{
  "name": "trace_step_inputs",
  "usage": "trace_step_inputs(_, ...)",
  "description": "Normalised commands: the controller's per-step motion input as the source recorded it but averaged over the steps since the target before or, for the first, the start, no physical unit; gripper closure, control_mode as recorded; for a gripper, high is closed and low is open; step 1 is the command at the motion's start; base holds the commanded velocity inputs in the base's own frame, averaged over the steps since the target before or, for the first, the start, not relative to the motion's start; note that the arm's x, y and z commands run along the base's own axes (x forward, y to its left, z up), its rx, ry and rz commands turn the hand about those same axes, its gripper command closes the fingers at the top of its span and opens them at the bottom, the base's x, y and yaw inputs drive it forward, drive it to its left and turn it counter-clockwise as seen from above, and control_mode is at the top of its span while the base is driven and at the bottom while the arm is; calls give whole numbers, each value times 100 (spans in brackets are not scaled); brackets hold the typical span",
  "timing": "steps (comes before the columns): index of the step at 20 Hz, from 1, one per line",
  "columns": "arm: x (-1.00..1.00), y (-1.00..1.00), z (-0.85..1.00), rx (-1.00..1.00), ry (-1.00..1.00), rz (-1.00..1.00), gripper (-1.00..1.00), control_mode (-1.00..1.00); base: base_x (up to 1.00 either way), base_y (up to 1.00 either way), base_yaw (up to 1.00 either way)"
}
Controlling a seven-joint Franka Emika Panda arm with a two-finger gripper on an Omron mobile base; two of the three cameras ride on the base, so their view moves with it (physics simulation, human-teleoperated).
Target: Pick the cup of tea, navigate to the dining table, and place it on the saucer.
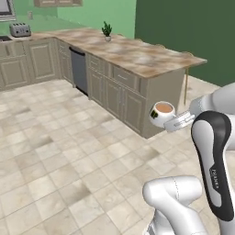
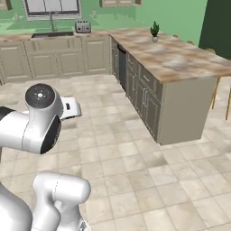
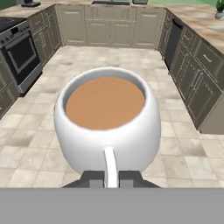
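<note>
Gripper clamped on handle of cup of tea; keep cup level while driving toward dining table, far right.

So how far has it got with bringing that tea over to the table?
Picking up looks done: the gripper is shut on the handle of the cup of tea, held upright above the tiled floor. In hand is the carrying; the dining table lies ahead. Left: reaching it and setting the cup on the saucer, which I can't make out.
</note>
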Motion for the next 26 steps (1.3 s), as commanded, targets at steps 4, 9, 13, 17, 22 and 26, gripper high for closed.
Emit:
trace_step_inputs(4,0,0,0,0,0,0,100,100,57,-3,-3)
trace_step_inputs(9,0,0,0,0,0,0,100,100,52,0,0)
trace_step_inputs(13,0,0,0,0,0,0,100,100,49,0,1)
trace_step_inputs(17,0,0,0,0,0,0,100,100,64,0,4)
trace_step_inputs(22,0,0,0,0,0,0,100,100,67,0,6)
trace_step_inputs(26,0,0,0,0,0,0,100,100,61,0,9)
